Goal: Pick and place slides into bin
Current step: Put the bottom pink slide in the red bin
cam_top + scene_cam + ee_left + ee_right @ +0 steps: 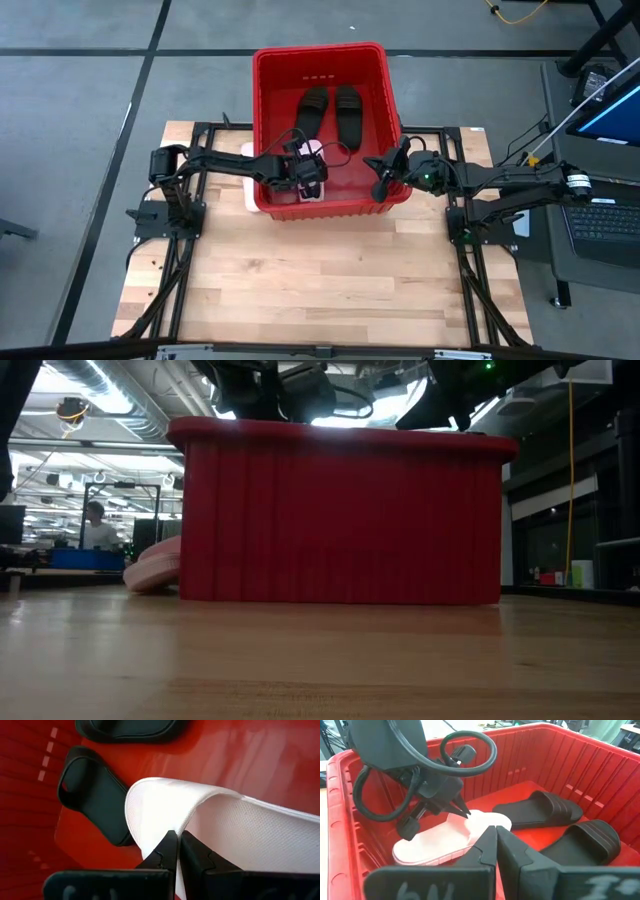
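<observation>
The bin (340, 520) stands on the table (320, 660), its ribbed red wall filling the middle of the scene; just left of the bin, touching or nearly touching its lower corner, a pink slide (153, 568) lies on the wood, partly hidden behind the bin; above the bin's rim dark arm parts and cables hang; far left of the bin, in the room behind, a person (97, 527) sits.
</observation>
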Action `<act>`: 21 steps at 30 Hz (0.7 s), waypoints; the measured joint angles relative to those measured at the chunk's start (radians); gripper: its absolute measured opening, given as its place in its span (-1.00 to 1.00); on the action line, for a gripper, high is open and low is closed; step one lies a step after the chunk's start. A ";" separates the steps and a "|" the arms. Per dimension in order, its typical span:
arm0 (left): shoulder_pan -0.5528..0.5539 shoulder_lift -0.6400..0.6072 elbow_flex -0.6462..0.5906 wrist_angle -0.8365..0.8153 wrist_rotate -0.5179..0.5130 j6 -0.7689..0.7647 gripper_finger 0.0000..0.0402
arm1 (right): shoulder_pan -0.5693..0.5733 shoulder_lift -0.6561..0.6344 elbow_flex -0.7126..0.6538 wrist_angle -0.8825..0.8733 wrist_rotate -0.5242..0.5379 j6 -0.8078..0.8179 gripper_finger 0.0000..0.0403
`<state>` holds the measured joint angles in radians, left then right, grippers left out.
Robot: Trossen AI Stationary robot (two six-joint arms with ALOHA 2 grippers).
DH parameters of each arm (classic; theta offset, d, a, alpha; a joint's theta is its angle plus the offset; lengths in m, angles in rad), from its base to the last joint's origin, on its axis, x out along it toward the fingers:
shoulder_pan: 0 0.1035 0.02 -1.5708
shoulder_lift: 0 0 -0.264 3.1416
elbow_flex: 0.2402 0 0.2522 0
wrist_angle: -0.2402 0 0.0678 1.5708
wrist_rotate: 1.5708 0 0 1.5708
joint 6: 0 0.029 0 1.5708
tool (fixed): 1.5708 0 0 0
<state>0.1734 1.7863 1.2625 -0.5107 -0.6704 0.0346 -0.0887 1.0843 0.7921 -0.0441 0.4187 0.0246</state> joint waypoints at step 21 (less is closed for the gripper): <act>-0.009 -0.001 -0.088 0.120 0.034 0.011 -0.98 | 0.000 0.000 0.000 -0.003 0.000 -0.006 -0.94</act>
<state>0.1647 1.7854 1.1744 -0.3902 -0.6363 0.0458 -0.0887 1.0847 0.7921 -0.0476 0.4183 0.0181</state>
